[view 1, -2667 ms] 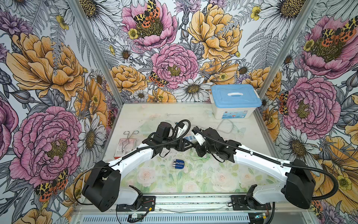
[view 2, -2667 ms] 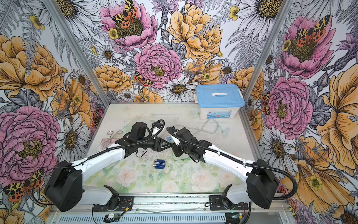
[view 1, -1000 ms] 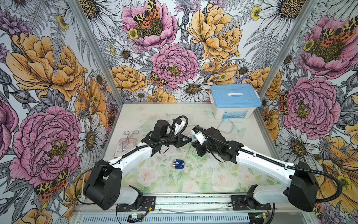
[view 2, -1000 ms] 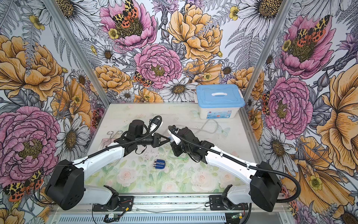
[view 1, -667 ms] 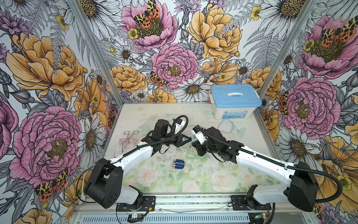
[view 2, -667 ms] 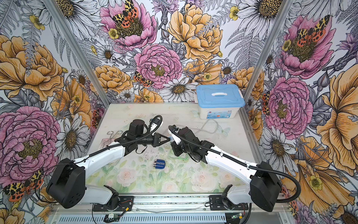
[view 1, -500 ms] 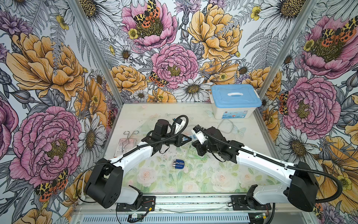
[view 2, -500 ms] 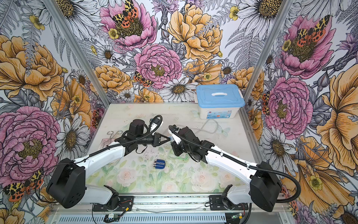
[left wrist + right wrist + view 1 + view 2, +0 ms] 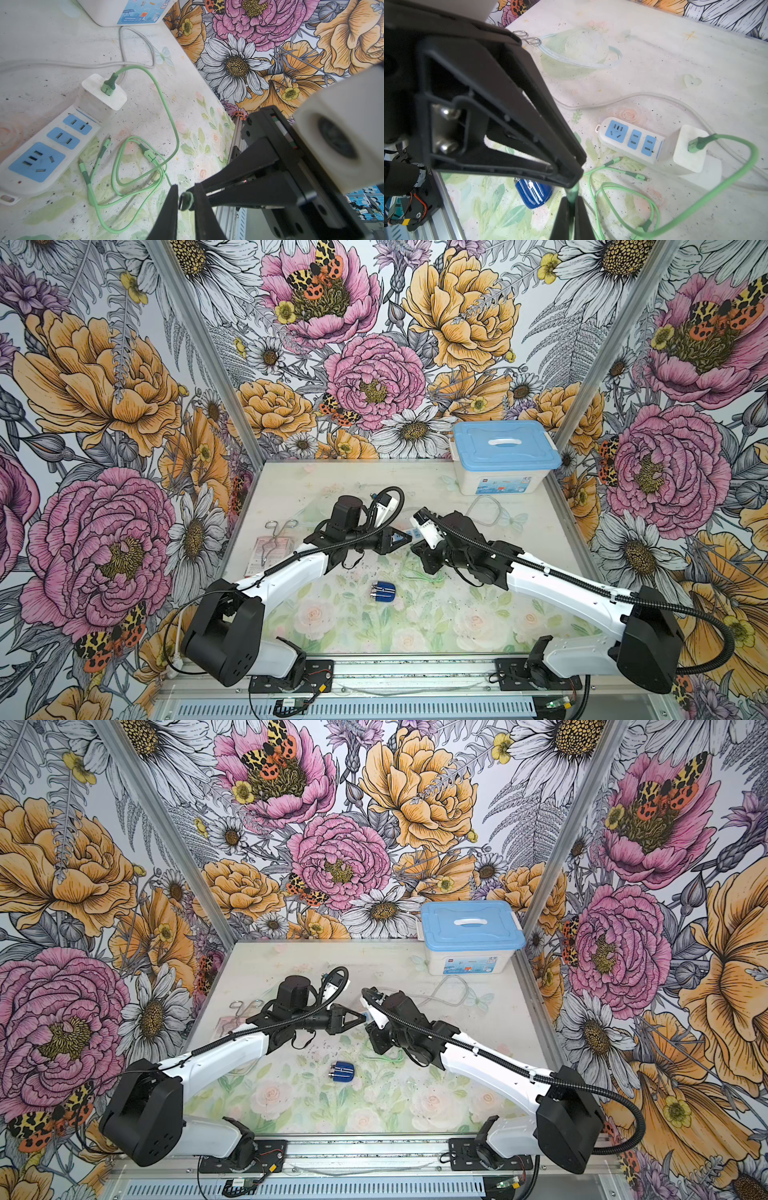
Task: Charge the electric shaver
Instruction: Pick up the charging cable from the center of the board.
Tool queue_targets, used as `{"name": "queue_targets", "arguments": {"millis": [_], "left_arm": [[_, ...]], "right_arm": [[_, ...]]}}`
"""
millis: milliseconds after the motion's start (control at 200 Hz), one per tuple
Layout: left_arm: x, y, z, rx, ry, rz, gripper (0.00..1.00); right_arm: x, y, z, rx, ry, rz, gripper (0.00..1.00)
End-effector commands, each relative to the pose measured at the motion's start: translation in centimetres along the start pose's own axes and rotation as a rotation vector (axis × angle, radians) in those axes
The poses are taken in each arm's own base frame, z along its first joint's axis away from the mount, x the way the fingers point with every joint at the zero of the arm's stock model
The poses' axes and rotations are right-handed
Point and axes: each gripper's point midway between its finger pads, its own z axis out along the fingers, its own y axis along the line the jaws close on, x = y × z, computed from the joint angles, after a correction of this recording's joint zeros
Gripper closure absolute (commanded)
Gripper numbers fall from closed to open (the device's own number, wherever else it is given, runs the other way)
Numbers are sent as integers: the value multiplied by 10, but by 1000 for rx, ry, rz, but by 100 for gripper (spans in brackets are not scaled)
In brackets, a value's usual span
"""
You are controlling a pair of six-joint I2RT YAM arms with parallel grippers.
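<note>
floral tabletop [image 9: 340,489], flowered walls [image 9: 124,364], right jaws pinching green cable [image 9: 108,84], left jaws closing on it (shaver [image 9: 384,592] lying untouched)

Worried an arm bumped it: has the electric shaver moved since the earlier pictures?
No. The electric shaver lies where it did in a top view, at the same offset from the blue-lidded box.

Power strip [image 9: 409,533] mostly behind arms in a top view; electric shaver [image 9: 533,195] part-hidden by left fingers [image 9: 550,135], right wrist view.
</note>
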Motion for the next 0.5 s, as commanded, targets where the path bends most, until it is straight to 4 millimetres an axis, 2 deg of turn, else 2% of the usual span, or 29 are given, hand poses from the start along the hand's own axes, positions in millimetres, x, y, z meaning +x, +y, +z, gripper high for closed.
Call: {"name": "queue_targets", "arguments": {"millis": [0,265,495], "left_arm": [[-14,-6,-2,2,-45,34,84],[-17,-4,-5,-4,-69,29,91],[-18,-1,-7,-16,-79,23,92]], "right_arm": [[-19,5,-9,-18,-63,-3,100],[-20,4,-9,-15,-67,0,100],[-19,6,-8,-22,-66,1,100]]}}
